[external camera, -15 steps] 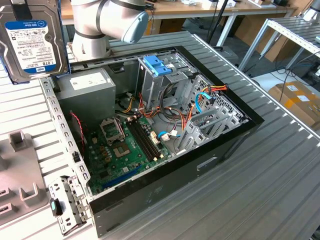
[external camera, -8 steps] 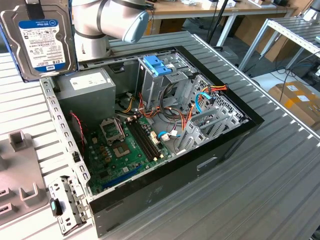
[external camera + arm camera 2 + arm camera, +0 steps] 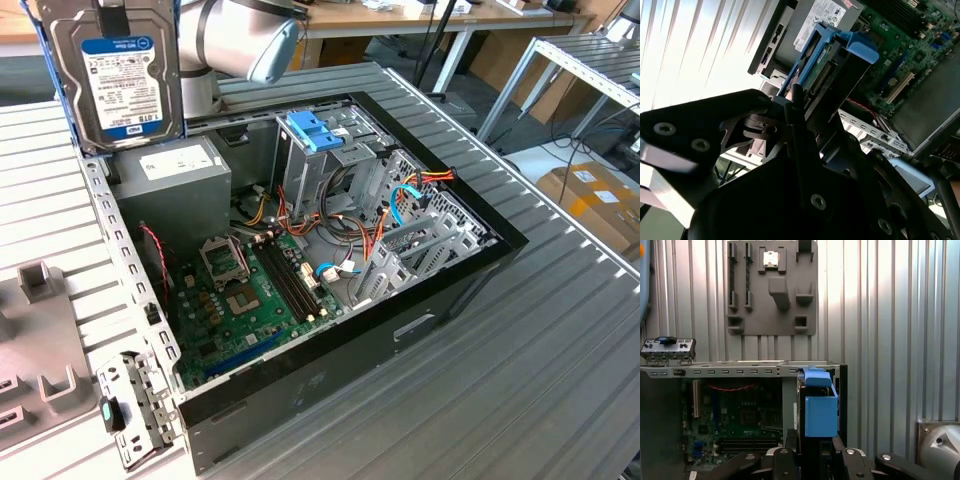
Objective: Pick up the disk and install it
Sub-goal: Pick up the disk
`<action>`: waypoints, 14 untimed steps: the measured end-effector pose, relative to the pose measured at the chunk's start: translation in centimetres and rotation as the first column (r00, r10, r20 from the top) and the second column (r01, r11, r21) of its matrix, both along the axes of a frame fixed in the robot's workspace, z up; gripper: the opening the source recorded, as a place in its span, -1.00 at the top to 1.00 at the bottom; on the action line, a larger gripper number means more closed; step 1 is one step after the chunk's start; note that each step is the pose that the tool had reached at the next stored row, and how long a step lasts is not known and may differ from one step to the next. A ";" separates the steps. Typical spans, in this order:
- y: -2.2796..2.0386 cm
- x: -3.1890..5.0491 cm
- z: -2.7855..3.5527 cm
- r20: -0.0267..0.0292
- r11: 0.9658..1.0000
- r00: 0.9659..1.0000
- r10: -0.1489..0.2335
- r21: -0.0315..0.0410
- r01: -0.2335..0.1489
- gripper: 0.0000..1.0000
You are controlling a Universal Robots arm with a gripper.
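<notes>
We find the disk (image 3: 122, 75) lifted clear, jaws clamped on it. Installation into the open computer case (image 3: 400, 340) is outstanding.

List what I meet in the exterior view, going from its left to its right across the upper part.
disk → blue bracket → orange cables → cardboard box
</notes>
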State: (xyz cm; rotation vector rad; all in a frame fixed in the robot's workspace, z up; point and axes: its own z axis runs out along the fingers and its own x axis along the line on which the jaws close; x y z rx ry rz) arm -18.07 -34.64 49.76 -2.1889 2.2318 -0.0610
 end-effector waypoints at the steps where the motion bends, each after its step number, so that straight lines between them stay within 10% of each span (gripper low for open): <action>1: 0.00 0.23 0.00 0.000 1.000 1.000 0.000 0.000 0.000 0.30; 14: 0.00 3.07 0.00 0.000 1.000 1.000 0.000 0.000 0.000 0.30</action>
